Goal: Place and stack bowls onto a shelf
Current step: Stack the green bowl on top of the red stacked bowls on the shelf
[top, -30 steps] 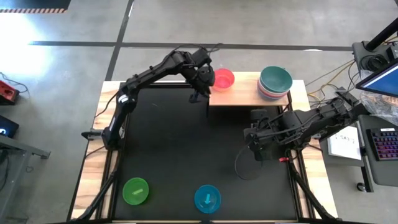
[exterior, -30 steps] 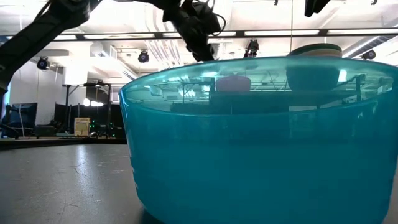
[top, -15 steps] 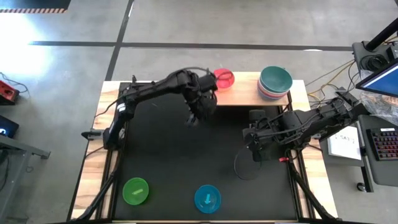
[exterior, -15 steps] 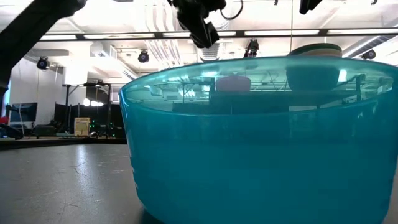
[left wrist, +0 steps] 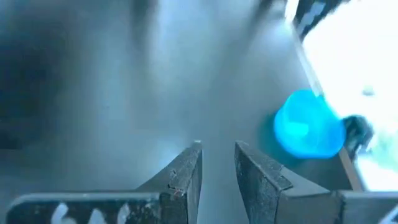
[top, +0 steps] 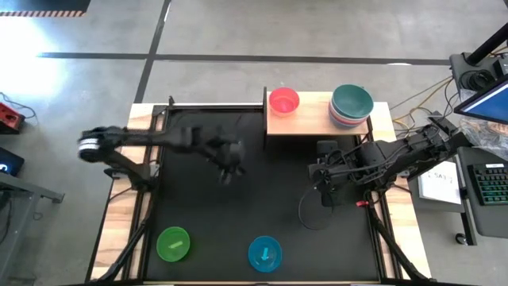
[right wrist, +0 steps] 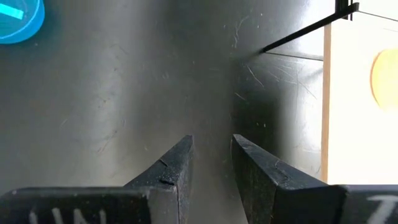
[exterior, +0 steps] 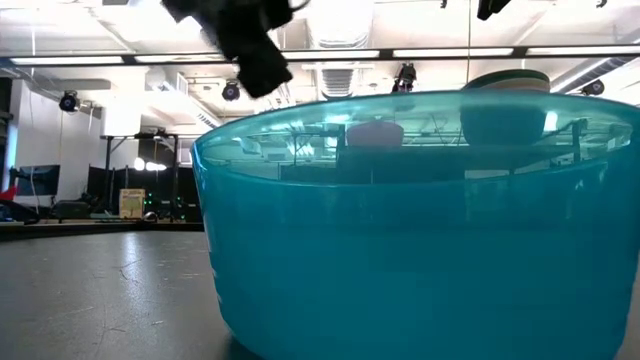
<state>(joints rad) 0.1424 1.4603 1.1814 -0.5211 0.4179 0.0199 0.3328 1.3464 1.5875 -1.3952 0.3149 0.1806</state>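
The left pincer (top: 228,159) is hanging empty above the middle of the black counter (top: 206,214), its fingers (left wrist: 186,171) narrowly parted. The right pincer (top: 327,193) is waiting at three o'clock, also slightly apart and holding nothing. The cyan bowl (top: 264,253) is sitting at six o'clock and the green bowl (top: 173,243) at seven. Both are looking light, rigid and slick, so pinching the thin rim seems best. Nothing is blocking either one. At twelve o'clock the shelf (top: 313,119) is carrying a magenta bowl (top: 284,101) and a teal-topped stack (top: 351,105).
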